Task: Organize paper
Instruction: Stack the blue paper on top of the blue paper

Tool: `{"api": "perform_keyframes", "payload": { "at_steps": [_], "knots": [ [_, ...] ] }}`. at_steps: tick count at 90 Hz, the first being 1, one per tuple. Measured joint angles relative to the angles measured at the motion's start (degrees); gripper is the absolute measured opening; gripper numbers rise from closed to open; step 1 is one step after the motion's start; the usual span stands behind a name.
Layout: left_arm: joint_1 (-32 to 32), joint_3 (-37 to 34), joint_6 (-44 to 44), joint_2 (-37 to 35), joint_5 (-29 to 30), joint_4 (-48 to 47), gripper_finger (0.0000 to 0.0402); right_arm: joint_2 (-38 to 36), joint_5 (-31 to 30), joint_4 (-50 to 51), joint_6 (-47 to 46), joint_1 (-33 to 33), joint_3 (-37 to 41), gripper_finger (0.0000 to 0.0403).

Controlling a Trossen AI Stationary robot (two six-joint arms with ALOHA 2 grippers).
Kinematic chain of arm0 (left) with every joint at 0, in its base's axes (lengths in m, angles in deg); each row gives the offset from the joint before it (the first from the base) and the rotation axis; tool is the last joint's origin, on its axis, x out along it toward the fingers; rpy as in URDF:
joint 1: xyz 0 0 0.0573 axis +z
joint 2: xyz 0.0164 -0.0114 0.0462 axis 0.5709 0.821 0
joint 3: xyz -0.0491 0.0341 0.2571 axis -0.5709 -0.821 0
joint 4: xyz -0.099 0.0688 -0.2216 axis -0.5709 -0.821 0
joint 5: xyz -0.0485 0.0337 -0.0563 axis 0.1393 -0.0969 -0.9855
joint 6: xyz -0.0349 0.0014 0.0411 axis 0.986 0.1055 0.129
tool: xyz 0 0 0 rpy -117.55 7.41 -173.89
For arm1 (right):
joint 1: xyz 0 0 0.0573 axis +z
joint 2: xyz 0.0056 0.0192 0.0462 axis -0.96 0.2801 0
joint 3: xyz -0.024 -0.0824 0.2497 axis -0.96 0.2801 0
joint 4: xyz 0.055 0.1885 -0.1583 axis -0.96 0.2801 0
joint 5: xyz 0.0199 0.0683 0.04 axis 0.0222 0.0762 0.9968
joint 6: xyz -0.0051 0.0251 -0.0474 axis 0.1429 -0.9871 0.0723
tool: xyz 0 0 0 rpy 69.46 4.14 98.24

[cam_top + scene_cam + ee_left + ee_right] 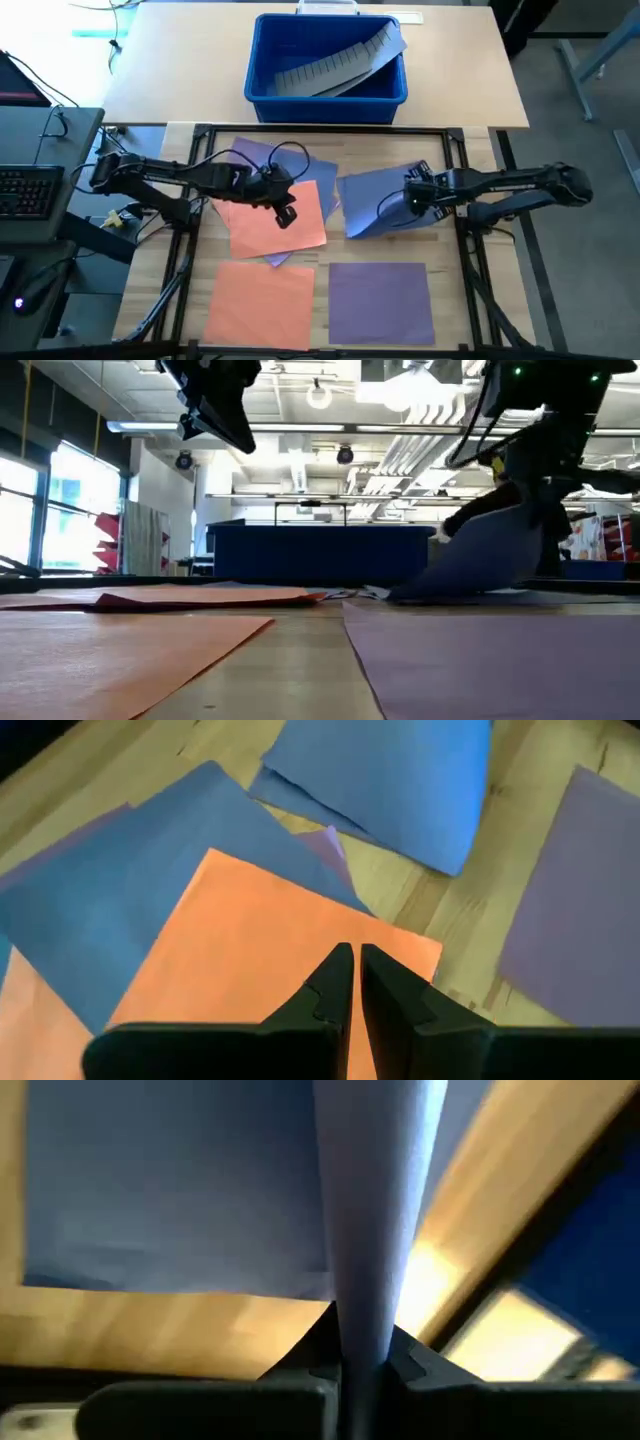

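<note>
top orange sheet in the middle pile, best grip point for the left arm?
Judging by its pose, take the tilted square orange paper sheet by its near corner, which overhangs the pile above bare wood. Come from the near side, low. The shut left tool hovers above its centre, where flat paper offers no edge.

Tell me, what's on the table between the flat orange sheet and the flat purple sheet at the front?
Nothing: in the high view only a bare strip of wooden table separates the orange sheet from the purple sheet.

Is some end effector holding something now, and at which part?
The right end effector pinches the blue sheet at its lifted edge. The left end effector, shut, holds nothing.
</note>
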Motion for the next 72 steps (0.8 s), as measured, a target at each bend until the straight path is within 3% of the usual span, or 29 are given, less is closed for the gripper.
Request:
{"api": "perform_keyframes", "payload": {
  "at_steps": [25,72],
  "knots": [
    [0.0,0.0,0.1,-0.1,0.0,0.0,0.0003,-3.8,0.4,-9.1,14.6,-4.3,0.0,0.0],
    [0.0,0.0,0.1,-0.1,-1.9,0.0,0.0003,-3.5,7.0,-12.9,23.2,-16.5,0.0,0.0]
  ]
}}
